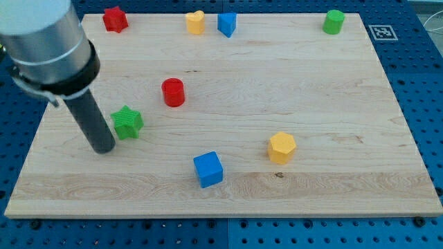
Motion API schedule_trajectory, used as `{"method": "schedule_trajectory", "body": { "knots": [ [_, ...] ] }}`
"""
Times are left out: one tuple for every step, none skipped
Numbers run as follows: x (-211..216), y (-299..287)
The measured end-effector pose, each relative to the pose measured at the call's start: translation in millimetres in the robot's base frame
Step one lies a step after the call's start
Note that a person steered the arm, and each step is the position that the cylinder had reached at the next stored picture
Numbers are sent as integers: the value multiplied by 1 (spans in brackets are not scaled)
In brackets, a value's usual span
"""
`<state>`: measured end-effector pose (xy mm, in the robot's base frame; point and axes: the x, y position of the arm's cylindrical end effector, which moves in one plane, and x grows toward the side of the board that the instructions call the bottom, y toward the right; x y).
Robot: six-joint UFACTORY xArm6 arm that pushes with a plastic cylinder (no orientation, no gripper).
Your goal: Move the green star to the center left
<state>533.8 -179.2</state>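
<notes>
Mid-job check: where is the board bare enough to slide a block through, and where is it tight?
Bare: the wide stretch right of the red cylinder, between the green cylinder and the yellow hexagon block; also the bottom-right corner. Tight: my tip sits just left of the green star, the red cylinder close above-right.

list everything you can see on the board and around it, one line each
red star: 1, red, top left corner
yellow heart: 1, yellow, top edge, left of centre
blue block: 1, blue, top edge, right beside the heart
green cylinder: 1, green, top right
red cylinder: 1, red, left of centre
green star: 1, green, centre left
blue cube: 1, blue, bottom centre
yellow hexagon: 1, yellow, right of the cube
board: 1, pale wood
marker tag: 1, black and white, off the board's top right corner
my tip: 1, dark, just left of the green star
</notes>
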Motion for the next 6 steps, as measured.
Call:
{"method": "schedule_trajectory", "body": {
  "knots": [
    [9,12],
    [-15,22],
    [-45,22],
    [-71,22],
    [-74,22],
    [-47,37]
  ]
}}
